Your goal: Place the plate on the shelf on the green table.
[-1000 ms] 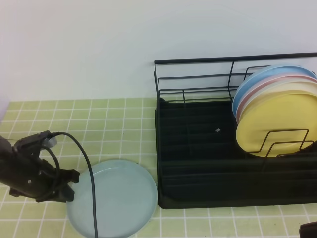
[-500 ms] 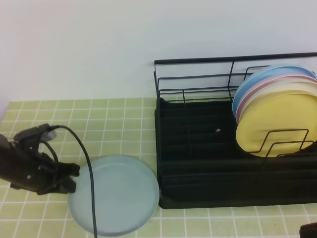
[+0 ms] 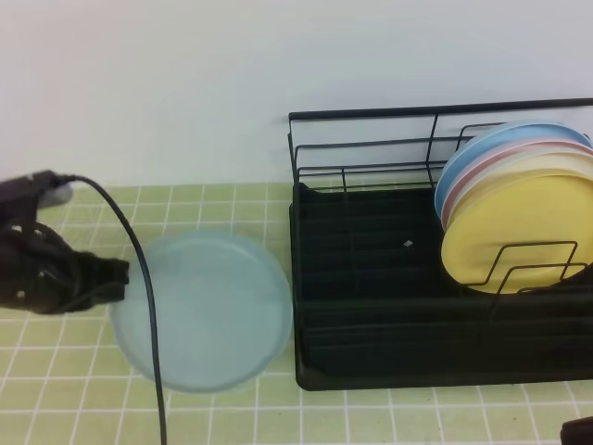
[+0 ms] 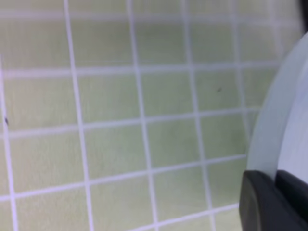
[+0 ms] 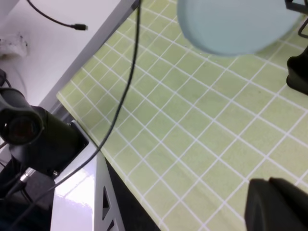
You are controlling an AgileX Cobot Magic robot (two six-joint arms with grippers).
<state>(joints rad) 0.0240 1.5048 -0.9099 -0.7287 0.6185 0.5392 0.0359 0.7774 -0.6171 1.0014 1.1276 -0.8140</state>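
We have the left pincer (image 3: 119, 278) clamped on the left rim of the plate (image 3: 206, 311), which looks held just above the green table (image 3: 232, 209), beside the shelf (image 3: 371, 278). The plate is apparently picked up; carrying it over and slotting it between the wires is left. Shelf's left side is bare; yellow plate (image 3: 514, 232) and others stand at right. The right pincer (image 5: 276, 204) is closed on nothing, parked near the table edge.
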